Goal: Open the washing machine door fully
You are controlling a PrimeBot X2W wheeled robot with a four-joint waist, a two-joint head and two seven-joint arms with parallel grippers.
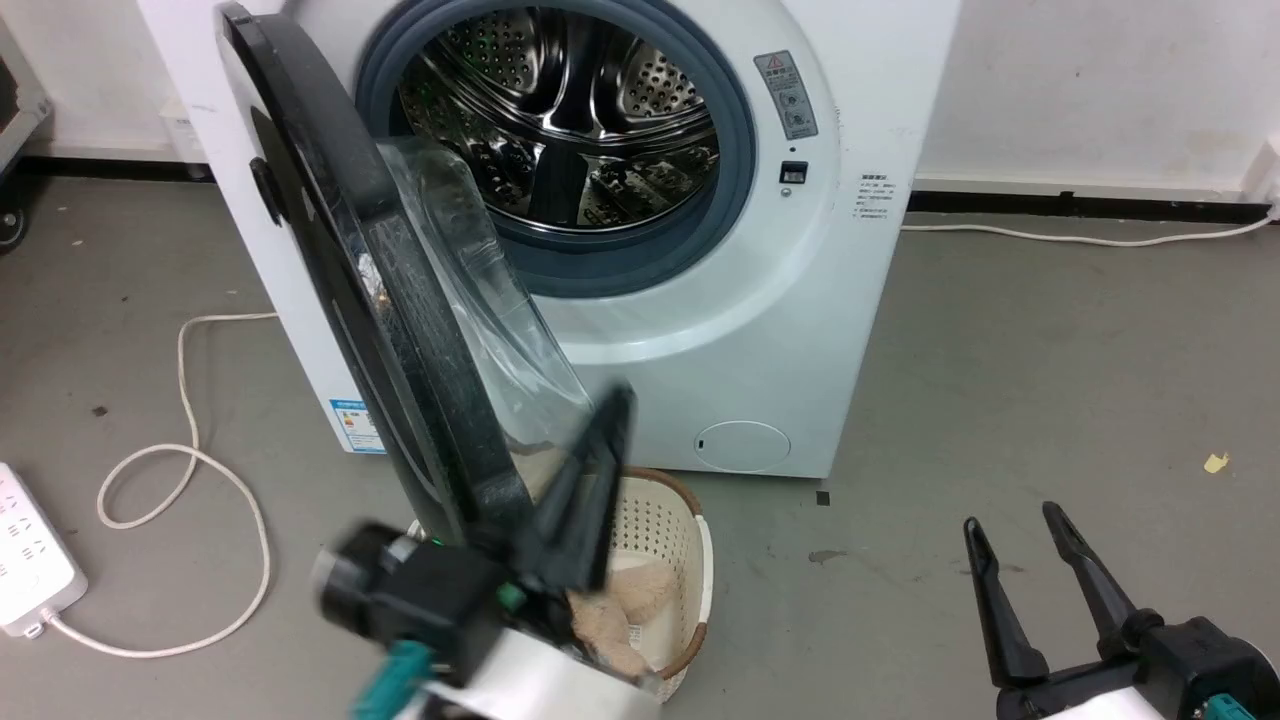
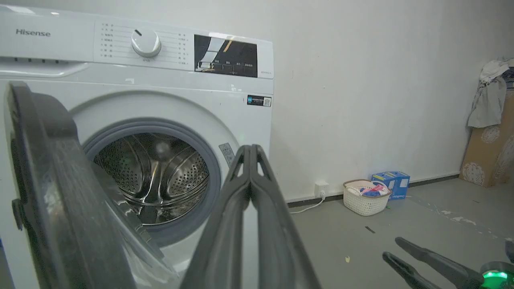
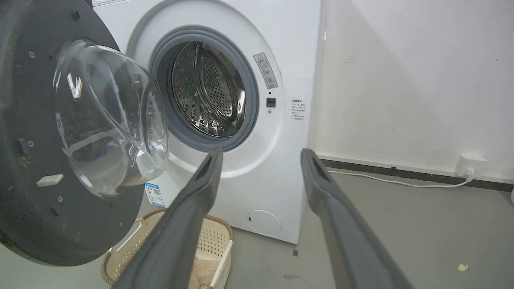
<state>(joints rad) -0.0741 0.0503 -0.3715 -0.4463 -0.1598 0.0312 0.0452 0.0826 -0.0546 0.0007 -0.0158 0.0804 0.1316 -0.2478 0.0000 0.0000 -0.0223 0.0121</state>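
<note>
The washing machine door stands swung out from the machine's front. In the head view it is seen nearly edge-on: its black rim runs from 11 o'clock at the top down toward 6 o'clock. The clear bowl window bulges on the side that faces the steel drum.

The door's lower edge hangs over a cream basket, which sits on the floor at 6 o'clock of the machine, just below the small round flap.

The left gripper, blurred, has its fingers pressed together with nothing between them. Their tip lies just on the drum side of the door's lower rim, across the window's bottom edge. Whether it touches the door cannot be told.

The right gripper sits at 4 o'clock, low over the floor and well apart from door and machine, with its fingers spread wide and holding nothing.

A wide stretch of grey floor lies at 3 o'clock of the machine. On the door's outer side, at 8 o'clock, a looped white cable and a power strip lie on the floor.
</note>
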